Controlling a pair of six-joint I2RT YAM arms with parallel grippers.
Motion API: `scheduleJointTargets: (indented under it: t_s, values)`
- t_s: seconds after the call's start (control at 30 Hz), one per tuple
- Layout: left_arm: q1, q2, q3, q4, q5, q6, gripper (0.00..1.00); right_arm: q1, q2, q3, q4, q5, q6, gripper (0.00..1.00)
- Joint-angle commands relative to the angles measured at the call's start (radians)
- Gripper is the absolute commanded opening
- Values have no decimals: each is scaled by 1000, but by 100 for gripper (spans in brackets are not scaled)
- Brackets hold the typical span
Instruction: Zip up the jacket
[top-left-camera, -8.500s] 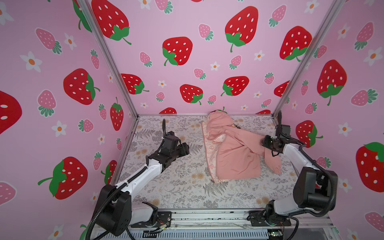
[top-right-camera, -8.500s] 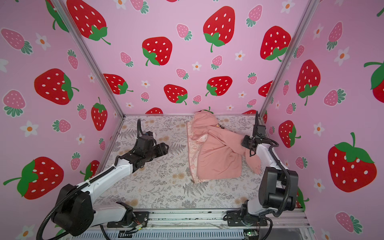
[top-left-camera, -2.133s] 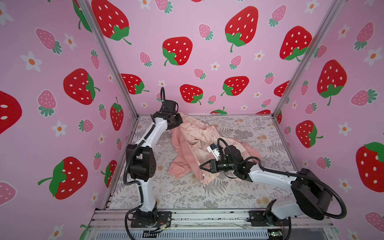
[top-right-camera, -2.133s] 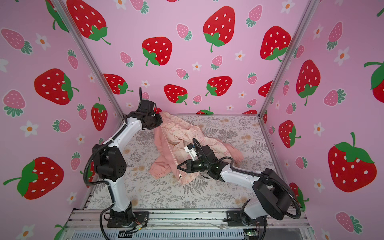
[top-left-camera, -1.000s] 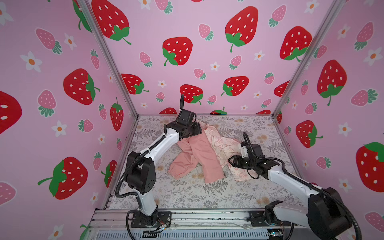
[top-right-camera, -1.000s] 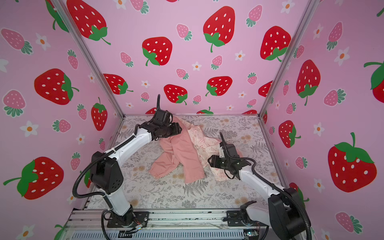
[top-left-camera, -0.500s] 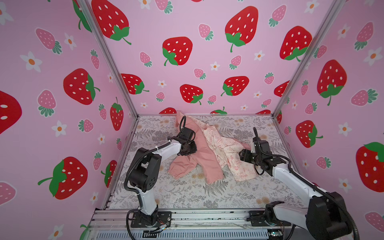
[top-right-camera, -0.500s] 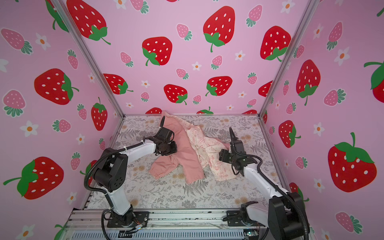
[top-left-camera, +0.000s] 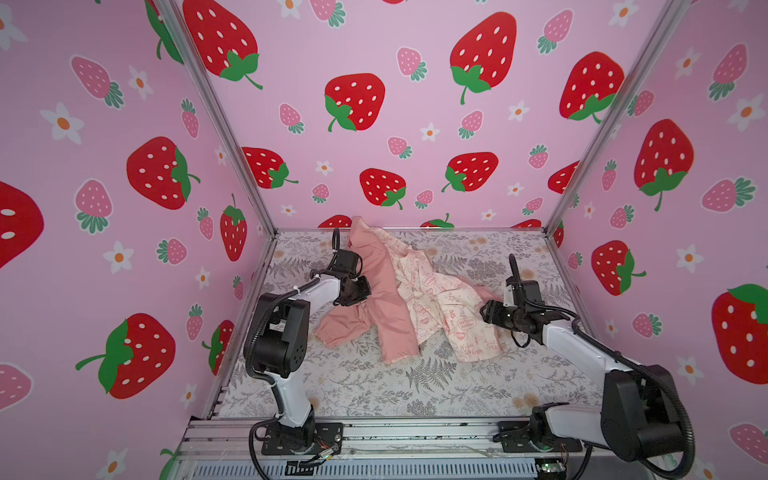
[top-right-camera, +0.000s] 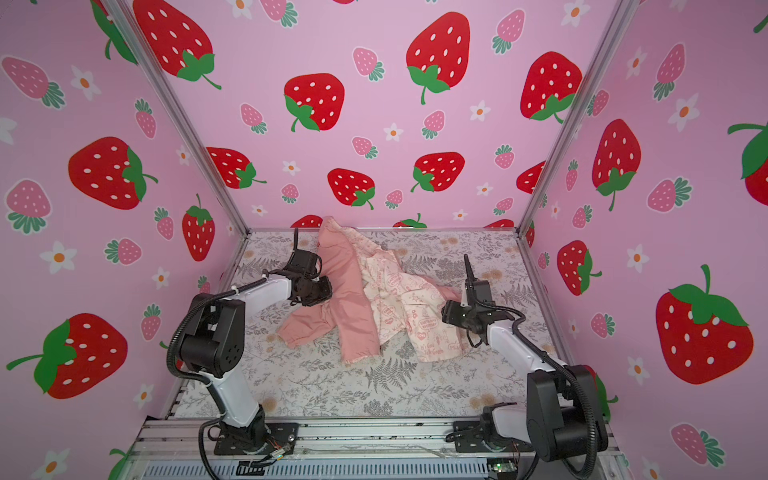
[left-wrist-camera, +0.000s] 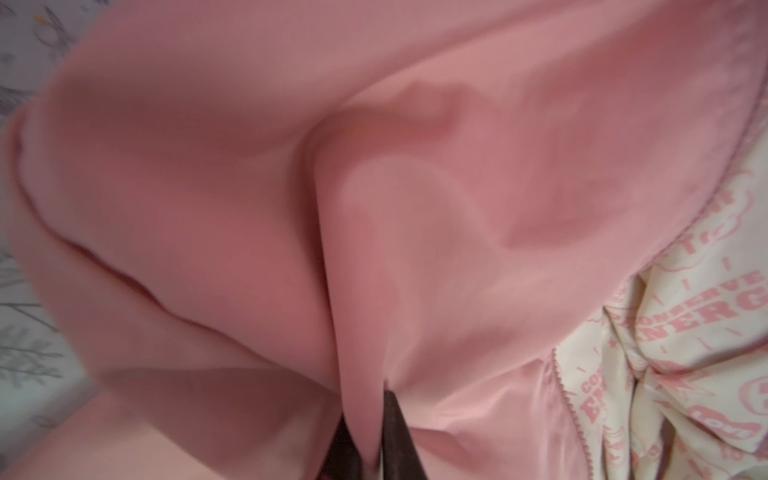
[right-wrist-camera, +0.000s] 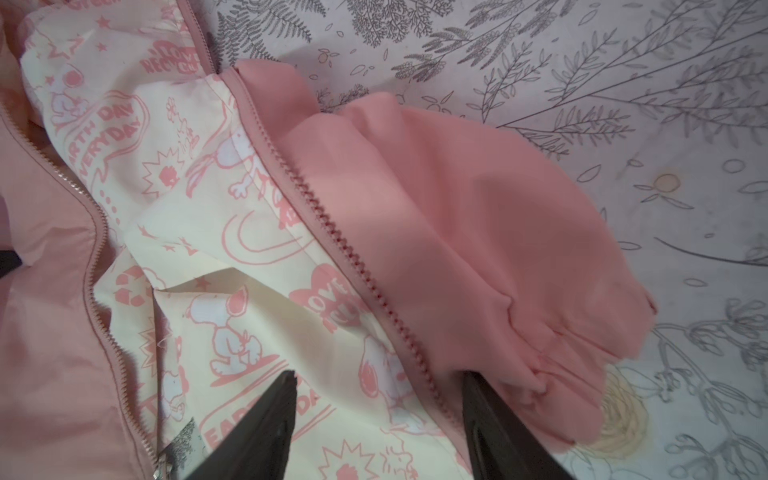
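The salmon-pink jacket lies open on the table, its cream patterned lining facing up on the right half. My left gripper sits at the jacket's left side. In the left wrist view it is shut on a raised fold of pink cloth. My right gripper hovers at the jacket's right edge. In the right wrist view it stands open, with a row of zipper teeth running between its fingers. The other zipper row runs along the pink panel.
The table has a grey fern-print cover. Strawberry-print walls close in the left, back and right sides. A metal rail with both arm bases runs along the front. One sleeve lies toward the left arm.
My left gripper came down from over the bare table to the jacket's left side and shut on a fold of cloth. My right gripper moved leftward to the jacket's right edge.
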Motion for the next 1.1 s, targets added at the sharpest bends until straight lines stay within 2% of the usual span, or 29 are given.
scheduleJointTargets:
  t_s: [0.0,0.1,0.23,0.5,0.6,0.67,0.83,1.07]
  values:
    - [15,-13,56,-81,9,57,33,-3,16,-9,43,-62,0,66]
    - [15,-47,65,-105,19,54,48,-4,37,-18,63,-90,-3,66]
    - [12,-116,66,-135,43,30,51,-4,66,-23,86,-121,-9,60]
    - [-13,-263,137,-260,12,45,55,1,49,7,97,-191,-4,23]
    - [-23,-281,180,-291,50,51,57,15,30,27,109,-235,12,8]
    - [-36,-272,213,-308,86,52,57,35,24,40,119,-256,26,3]
    - [-76,-236,249,-308,133,52,57,140,32,104,121,-250,60,0]
    - [-93,-163,285,-283,167,45,59,385,128,180,119,-191,84,0]
